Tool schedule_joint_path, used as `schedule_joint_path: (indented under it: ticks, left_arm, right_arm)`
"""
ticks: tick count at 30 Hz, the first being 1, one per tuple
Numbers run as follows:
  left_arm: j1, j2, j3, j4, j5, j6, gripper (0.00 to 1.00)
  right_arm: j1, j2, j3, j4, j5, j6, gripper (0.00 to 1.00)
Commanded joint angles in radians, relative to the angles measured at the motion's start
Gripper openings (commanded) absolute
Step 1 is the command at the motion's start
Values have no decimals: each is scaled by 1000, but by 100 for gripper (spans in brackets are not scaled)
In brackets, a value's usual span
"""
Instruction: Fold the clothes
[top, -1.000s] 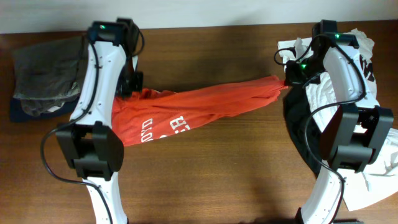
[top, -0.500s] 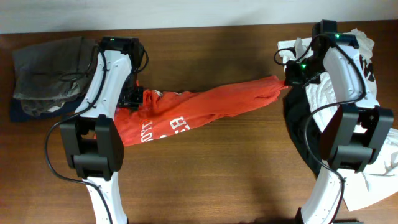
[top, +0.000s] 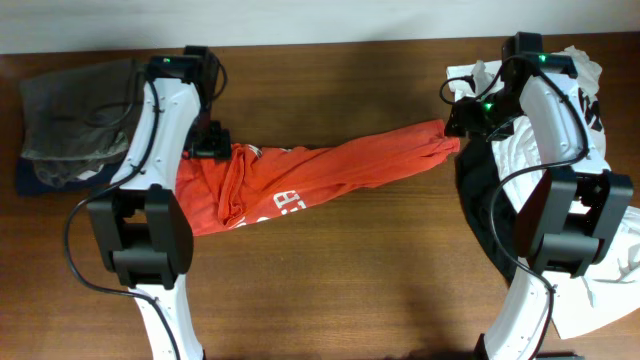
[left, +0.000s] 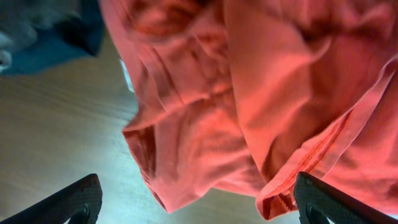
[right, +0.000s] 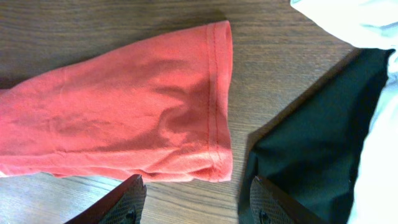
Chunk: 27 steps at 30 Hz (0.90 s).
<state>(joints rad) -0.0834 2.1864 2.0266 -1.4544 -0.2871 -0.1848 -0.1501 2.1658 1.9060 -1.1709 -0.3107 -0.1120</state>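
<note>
Only real text here is on the orange-red cotton T-shirt (top: 330, 175) stretched across the middle of the table. It has white block lettering (top: 283, 204) printed on the chest, upside down in the overhead view and partly swallowed by folds. A few capitals show, one of them maybe an E, but the word doesn't read at this size. Over on the right-hand pile, the white crumpled garment (top: 520, 150) carries a black print (top: 588, 100); it's just dark marks from here, no letters legible.
</note>
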Motion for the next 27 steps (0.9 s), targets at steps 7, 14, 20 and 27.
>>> schedule_joint_path:
  ticks: [7, 14, 20, 27]
  left_arm:
    - [58, -27, 275, 6, 100, -12, 99]
    - [67, -27, 317, 4, 116, -12, 99]
    - [67, -27, 317, 3, 114, -11, 99]
    - [67, -27, 317, 3, 108, -4, 99]
  right_arm:
    - [-6, 52, -64, 57, -91, -12, 60]
    - [7, 113, -64, 66, -132, -38, 59]
    - [34, 178, -64, 91, -133, -39, 62]
    - [33, 208, -64, 111, -123, -43, 53]
